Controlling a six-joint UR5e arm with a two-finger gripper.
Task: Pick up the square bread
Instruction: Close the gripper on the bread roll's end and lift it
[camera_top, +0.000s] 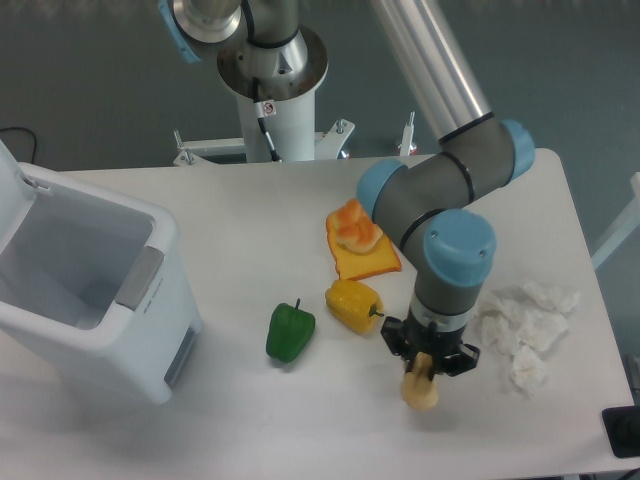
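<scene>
The square bread (421, 389) is a pale tan loaf at the front right of the table, right of the yellow pepper (353, 304). Only its lower end shows below my gripper. My gripper (428, 368) points straight down over it, with its dark fingers on either side of the loaf's upper part. The jaws look closed on the bread. I cannot tell whether the loaf still rests on the table.
A flat orange slice (366, 260) with a round orange-white bun (356, 229) on it lies behind the pepper. A green pepper (289, 332) lies to the left. Crumpled white paper (523, 328) lies at the right. A large white bin (150, 300) stands at the left.
</scene>
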